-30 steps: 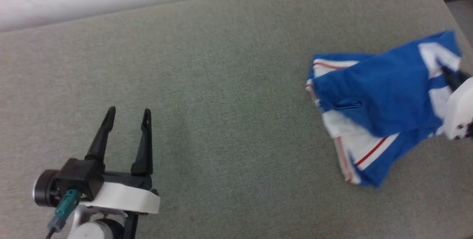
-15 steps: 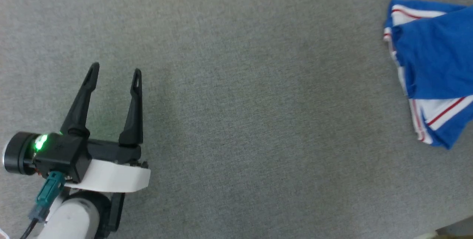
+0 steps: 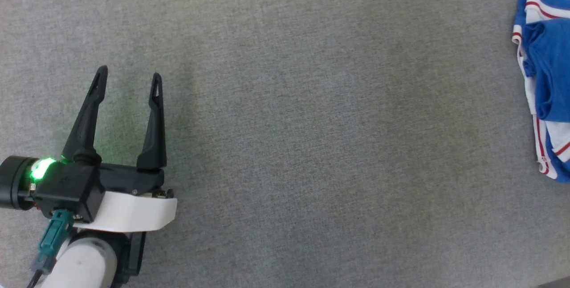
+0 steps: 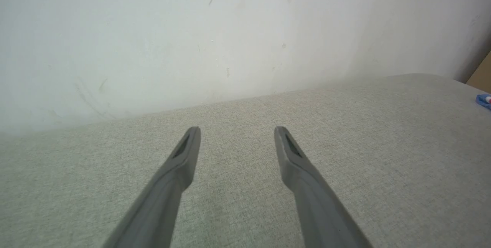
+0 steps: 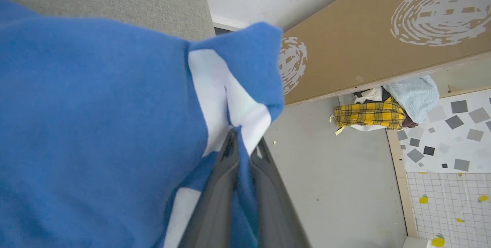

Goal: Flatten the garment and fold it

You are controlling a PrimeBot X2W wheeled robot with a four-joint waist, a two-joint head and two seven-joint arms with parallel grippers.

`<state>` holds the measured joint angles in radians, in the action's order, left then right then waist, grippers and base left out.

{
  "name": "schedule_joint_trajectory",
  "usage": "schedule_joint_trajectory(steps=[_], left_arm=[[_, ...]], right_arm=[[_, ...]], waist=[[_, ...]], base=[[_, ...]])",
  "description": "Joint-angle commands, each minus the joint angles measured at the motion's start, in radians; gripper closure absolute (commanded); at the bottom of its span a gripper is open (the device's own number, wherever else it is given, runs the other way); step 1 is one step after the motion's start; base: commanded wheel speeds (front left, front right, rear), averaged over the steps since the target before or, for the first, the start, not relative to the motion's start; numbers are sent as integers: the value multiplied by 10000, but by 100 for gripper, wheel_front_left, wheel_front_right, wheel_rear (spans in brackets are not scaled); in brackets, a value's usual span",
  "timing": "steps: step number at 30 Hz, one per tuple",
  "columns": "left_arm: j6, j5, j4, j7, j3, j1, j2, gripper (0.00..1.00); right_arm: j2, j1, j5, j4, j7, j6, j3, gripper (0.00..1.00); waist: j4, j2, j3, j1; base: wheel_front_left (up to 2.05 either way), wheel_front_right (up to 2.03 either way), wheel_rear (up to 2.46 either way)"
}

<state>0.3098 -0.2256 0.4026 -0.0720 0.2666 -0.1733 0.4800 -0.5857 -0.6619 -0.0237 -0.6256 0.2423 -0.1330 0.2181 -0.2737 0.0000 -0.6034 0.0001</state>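
Right gripper [image 5: 245, 140]: two long dark fingers pressed together, pinching blue-and-white jersey shirt with red stripes [image 5: 96, 106]. Left gripper [image 3: 128, 73]: fingers spread wide, over grey cloth-covered top [image 3: 311, 145]. Shirt lies bunched at top's right side, well apart from left gripper.

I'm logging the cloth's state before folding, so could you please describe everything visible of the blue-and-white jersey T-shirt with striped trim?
The royal-blue jersey T-shirt, with white panels and red-and-white striped trim, sits bunched and not flattened at the right edge of the head view, partly resting on the grey fabric surface. It looks like soft knit. In the right wrist view, the right gripper is shut on a blue-and-white fold.
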Motion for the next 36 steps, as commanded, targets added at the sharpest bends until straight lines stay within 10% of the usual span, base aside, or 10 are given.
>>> schedule_joint_trajectory(steps=[1, 8, 10, 12, 25, 36], left_arm=[[62, 89, 71, -69, -36, -28, 60, 0], [13, -217, 142, -549, -90, -49, -130, 0], [-45, -319, 92, -774, -113, -19, -160, 0], [-104, -283, 52, -1102, -112, -9, -151, 0], [-233, -1066, -685, -1765, -223, 638, -829, 0], [-351, -877, -1634, -1872, -74, 1191, -1024, 0]], right_arm=[[140, -209, -141, -128, -129, 23, 79, 98], [375, -464, -467, -627, -478, 23, 235, 51], [377, -480, -530, -712, -539, 23, 258, 13], [381, -456, -561, -761, -591, 23, 337, 0], [1179, 705, 378, -164, -1585, 23, 1315, 0], [2716, 2844, 1683, 2865, -2187, 23, 648, 0]], waist=[[33, 0, -32, -1], [57, 0, 137, -1], [62, 0, 266, -1], [83, 0, 400, -1], [573, 0, 1818, -1], [1151, 0, 3152, -1]], base=[[0, 0, 0], [0, 0, 0], [0, 0, 0], [0, 0, 0], [0, 0, 0], [0, 0, 0]])
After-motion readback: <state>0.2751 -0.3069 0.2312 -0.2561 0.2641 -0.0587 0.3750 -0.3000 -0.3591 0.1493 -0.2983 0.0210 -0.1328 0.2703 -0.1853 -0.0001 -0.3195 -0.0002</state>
